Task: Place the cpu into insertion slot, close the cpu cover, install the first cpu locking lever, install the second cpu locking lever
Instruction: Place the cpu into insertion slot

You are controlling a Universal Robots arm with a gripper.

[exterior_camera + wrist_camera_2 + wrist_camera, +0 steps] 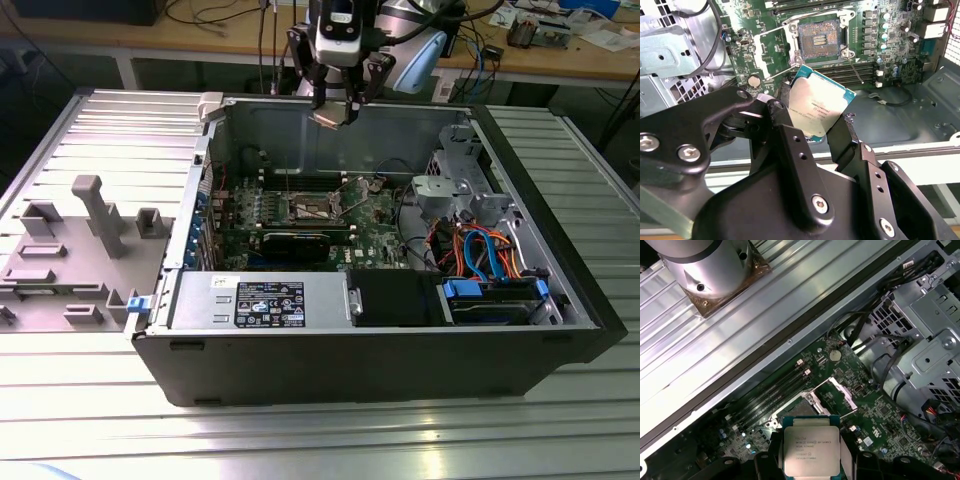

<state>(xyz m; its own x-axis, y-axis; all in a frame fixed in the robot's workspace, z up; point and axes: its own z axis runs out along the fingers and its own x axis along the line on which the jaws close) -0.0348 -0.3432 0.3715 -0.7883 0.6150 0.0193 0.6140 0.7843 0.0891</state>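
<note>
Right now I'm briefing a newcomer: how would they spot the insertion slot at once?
Look inside the open black computer case, at the green motherboard on its floor. Near the board's middle sits the insertion slot: the one square socket, a dark pin field ringed by silver metal, unlike the long black memory slots beside it.

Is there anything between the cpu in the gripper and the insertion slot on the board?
Nothing visible does. The gripper holds the cpu in the air above the open case, and in the second wrist view the insertion slot lies bare and uncovered beyond it.
</note>
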